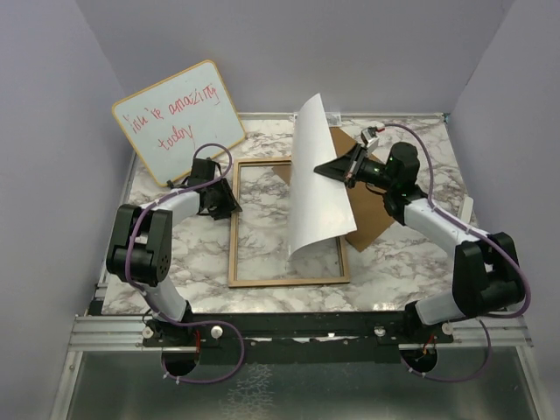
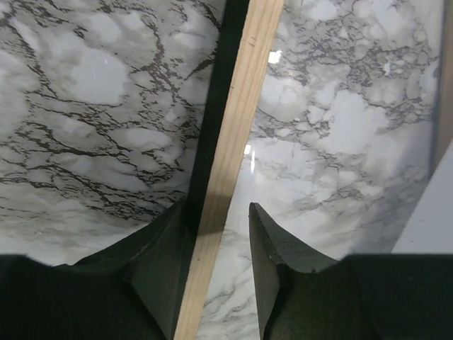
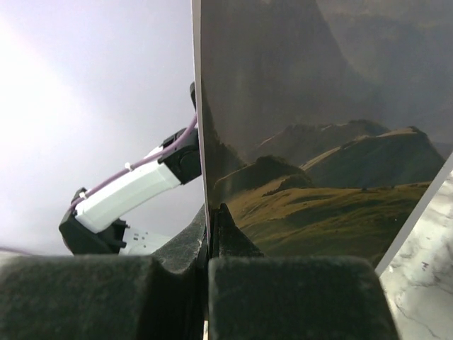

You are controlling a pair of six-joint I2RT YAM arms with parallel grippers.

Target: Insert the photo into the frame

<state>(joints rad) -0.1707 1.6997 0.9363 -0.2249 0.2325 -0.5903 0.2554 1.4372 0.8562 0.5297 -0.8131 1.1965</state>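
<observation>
The frame (image 1: 234, 254) lies flat on the marble table, light wood face up. My left gripper (image 1: 223, 201) is at its left rail. In the left wrist view the rail (image 2: 244, 106) runs between the fingers: the left one lies against it, the right one stands off it, so the left gripper (image 2: 219, 204) is open. My right gripper (image 1: 337, 168) is shut on the photo (image 1: 315, 184), which stands on edge over the frame's right half, white reverse towards the camera, its lower end curled near the bottom rail. The right wrist view shows the right gripper (image 3: 212, 211) pinching the photo (image 3: 318, 142) at its edge.
A plain brown board (image 1: 367, 214) lies under the right arm, partly behind the photo. A wood-edged whiteboard (image 1: 179, 122) with red handwriting leans on the back left wall. Grey walls enclose the table on three sides. The left arm (image 3: 127, 191) shows in the right wrist view.
</observation>
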